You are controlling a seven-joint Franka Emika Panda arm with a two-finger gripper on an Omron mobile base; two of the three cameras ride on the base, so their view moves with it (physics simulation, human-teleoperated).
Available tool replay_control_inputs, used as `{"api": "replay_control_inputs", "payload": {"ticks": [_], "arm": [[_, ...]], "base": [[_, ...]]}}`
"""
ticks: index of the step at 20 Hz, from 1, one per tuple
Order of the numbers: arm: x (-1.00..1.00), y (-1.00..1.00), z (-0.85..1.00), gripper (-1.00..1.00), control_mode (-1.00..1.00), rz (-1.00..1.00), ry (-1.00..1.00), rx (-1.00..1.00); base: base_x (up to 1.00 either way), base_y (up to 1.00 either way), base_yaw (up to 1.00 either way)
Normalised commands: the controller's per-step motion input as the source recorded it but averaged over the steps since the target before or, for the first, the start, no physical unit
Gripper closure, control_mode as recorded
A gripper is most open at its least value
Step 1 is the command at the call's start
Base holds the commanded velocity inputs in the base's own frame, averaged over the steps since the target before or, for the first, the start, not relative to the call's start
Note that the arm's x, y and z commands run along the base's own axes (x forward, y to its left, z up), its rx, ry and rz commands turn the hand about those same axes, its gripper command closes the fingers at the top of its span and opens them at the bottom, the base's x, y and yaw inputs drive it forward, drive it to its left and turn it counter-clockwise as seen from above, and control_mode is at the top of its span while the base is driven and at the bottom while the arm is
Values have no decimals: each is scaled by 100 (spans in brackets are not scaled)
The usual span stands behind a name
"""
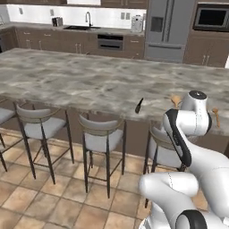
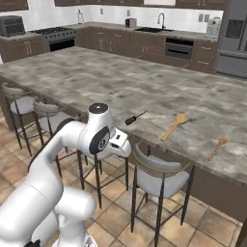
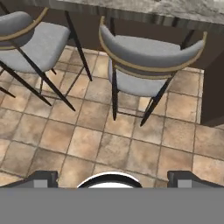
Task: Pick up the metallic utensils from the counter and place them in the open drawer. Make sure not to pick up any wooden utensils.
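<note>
A white robot arm is idling low in front of a kitchen island, its pincer (image 3: pixel 112 177) standing wide and empty, tips spread far apart and aiming down at the tiled floor (image 3: pixel 87 140) and a grey stool (image 3: pixel 148 61) tucked under the overhang. Nothing is being gripped. Up on the marbled surface (image 2: pixel 96 82), three utensils are lying near the front edge: the black knife (image 2: pixel 135 117) nearest the arm, the tan wooden spoon (image 2: pixel 174 126) just beyond it, and the smaller wooden spoon (image 2: pixel 217 147) farther along to the right. In the left base view, the knife (image 1: pixel 139 105) is resting close to the edge, above the stools. The open drawer cannot be made out from these angles.

By the look of things, the job is sitting at its very start, with no metal piece lifted yet and the arm not yet reaching. The next move is likely calling for the hand to rise above the edge, swing over the knife, line its jaws across the slim handle and descend, while steering well clear of the spoon beside it.
</note>
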Motion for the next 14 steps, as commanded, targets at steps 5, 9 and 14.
{"api": "replay_control_inputs", "payload": {"ticks": [5, 9, 14], "arm": [[0, 0, 0, -100, 100, 0, 0, 0], [0, 0, 0, -100, 100, 0, 0, 0], [0, 0, 0, -100, 100, 0, 0, 0]], "base": [[84, 86, -40], [76, 10, -7], [60, 20, -10]]}}
